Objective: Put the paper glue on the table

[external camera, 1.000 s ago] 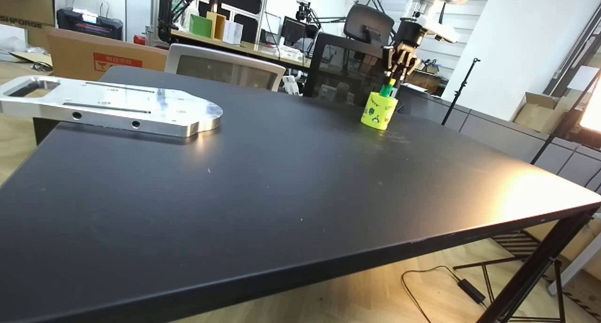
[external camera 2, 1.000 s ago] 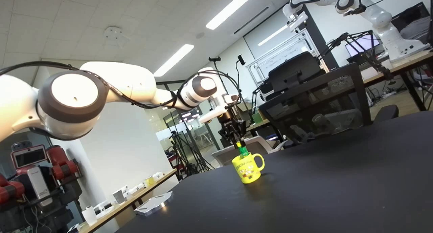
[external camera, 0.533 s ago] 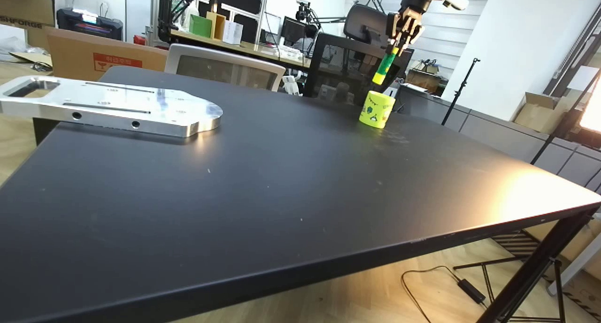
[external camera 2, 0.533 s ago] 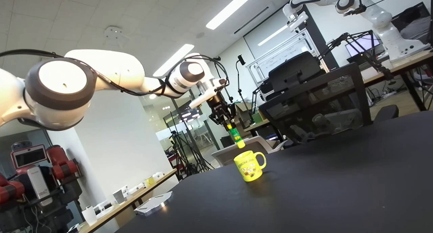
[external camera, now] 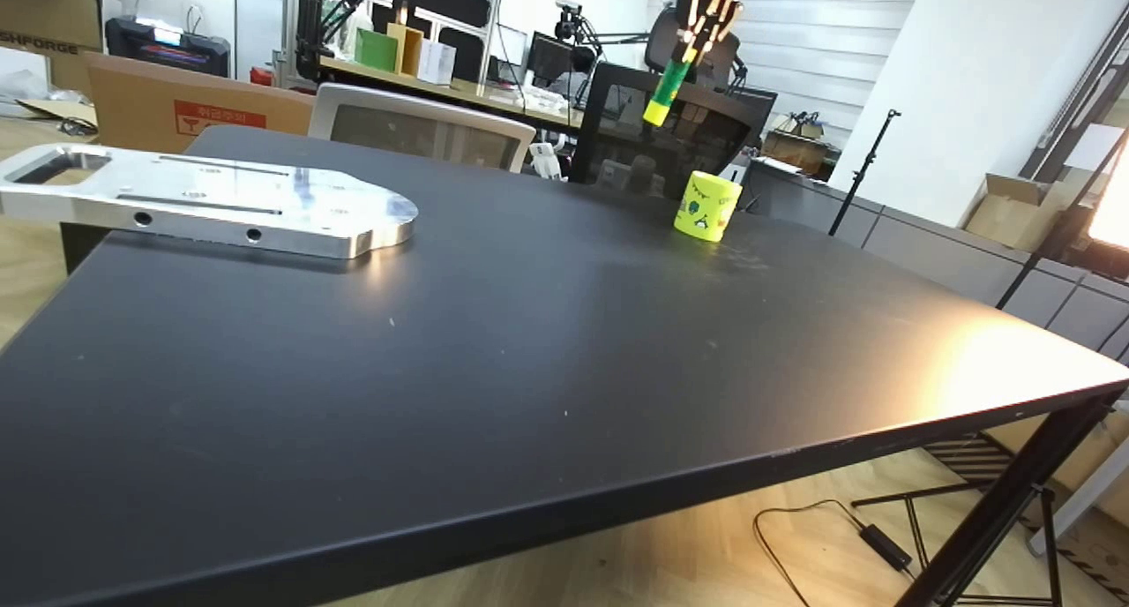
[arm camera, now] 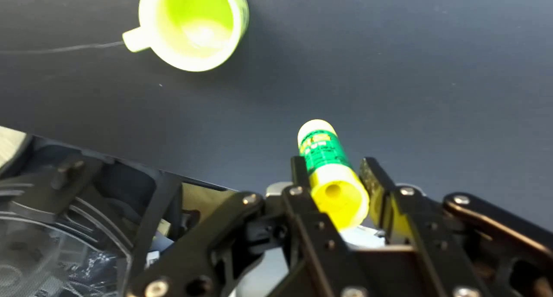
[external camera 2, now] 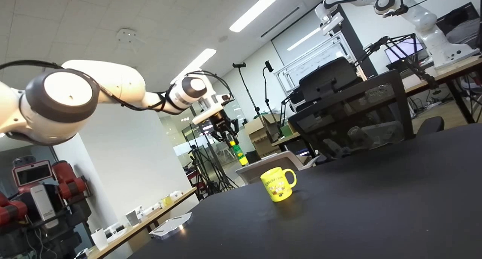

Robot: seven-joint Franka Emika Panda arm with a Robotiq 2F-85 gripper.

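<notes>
Slanting downward, the paper glue (arm camera: 325,155) juts from the gripper (arm camera: 335,171) clasping it.

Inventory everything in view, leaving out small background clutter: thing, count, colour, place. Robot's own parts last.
Table: 1, black, foreground of both exterior views.
Paper glue: 1, green with yellow ends, held tilted off the table.
Mug: 1, yellow-green, upright on the table.
Metal plate: 1, silver, on the table.
Pale chair: 1, light frame, beside the table.
Dark chairs: at least 2, black, beyond the table.
Cardboard boxes: several, brown, background.
Desks: at least 2, wood-coloured tops, background.
Second arm: 1, white, on a desk.
Red robot: 1, red and grey, background.
Slim stands: several, black, background.
Ceiling lights: at least 2, white, overhead.
Robot arm: 1, white and grey, reaching across an exterior view.
Gripper: 1, black, closed on the glue.
</notes>
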